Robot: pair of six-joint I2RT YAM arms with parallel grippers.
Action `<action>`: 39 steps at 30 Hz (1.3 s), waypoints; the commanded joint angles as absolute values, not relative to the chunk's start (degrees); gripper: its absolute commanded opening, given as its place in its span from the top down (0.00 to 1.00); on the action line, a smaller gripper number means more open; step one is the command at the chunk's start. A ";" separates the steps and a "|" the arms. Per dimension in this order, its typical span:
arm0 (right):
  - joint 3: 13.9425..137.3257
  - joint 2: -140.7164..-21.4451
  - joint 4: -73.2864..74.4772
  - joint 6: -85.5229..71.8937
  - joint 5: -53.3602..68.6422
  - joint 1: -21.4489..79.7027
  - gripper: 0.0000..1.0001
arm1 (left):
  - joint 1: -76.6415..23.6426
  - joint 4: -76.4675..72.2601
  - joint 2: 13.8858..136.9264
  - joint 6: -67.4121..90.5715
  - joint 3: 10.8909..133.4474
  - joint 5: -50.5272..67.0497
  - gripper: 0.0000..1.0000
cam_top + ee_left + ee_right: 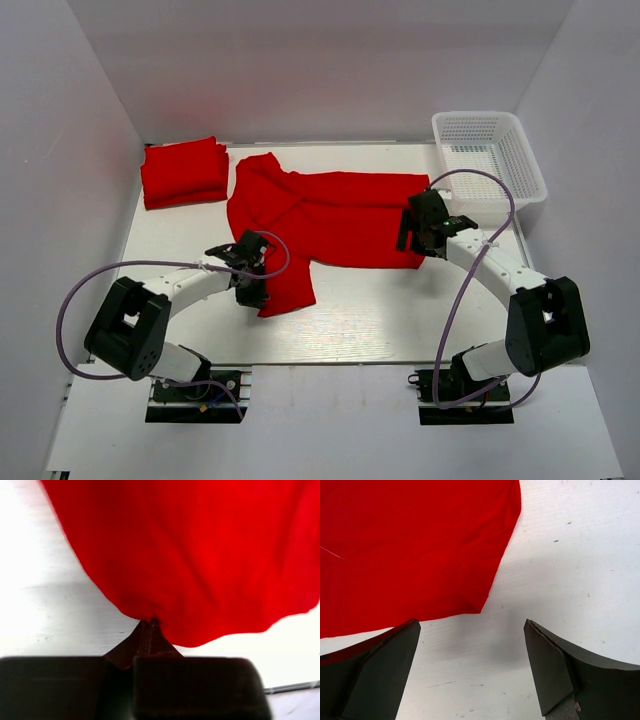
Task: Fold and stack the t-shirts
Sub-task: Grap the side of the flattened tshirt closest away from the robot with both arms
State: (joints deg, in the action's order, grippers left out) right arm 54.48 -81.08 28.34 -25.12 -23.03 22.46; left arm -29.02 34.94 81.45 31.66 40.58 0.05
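A red t-shirt (330, 215) lies spread across the middle of the white table, one part reaching down toward the near left. My left gripper (250, 283) is shut on that near-left edge of the shirt (200, 560), the cloth pinched between its fingertips (150, 625). My right gripper (412, 232) is open and empty just off the shirt's near right corner (480, 611), jaws wide apart over bare table. A stack of folded red t-shirts (183, 172) sits at the back left.
A white mesh basket (490, 160) stands at the back right corner. White walls close in the table on three sides. The table's near edge (330, 362) runs in front of both arm bases.
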 commanded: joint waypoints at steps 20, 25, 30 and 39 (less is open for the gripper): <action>64.51 -95.71 27.68 -26.45 -28.82 22.50 0.10 | -29.27 34.98 81.30 29.44 41.84 1.41 1.00; 64.86 -98.35 27.77 -27.07 -28.13 22.41 0.10 | -29.27 35.51 81.30 29.44 41.84 1.41 1.00; 64.87 -100.19 28.39 -28.47 -28.47 22.15 0.17 | -29.27 36.65 81.30 29.44 41.84 0.88 1.00; 63.02 -98.18 28.92 -31.02 -30.85 22.24 1.00 | -29.27 37.18 81.30 29.44 42.89 0.88 1.00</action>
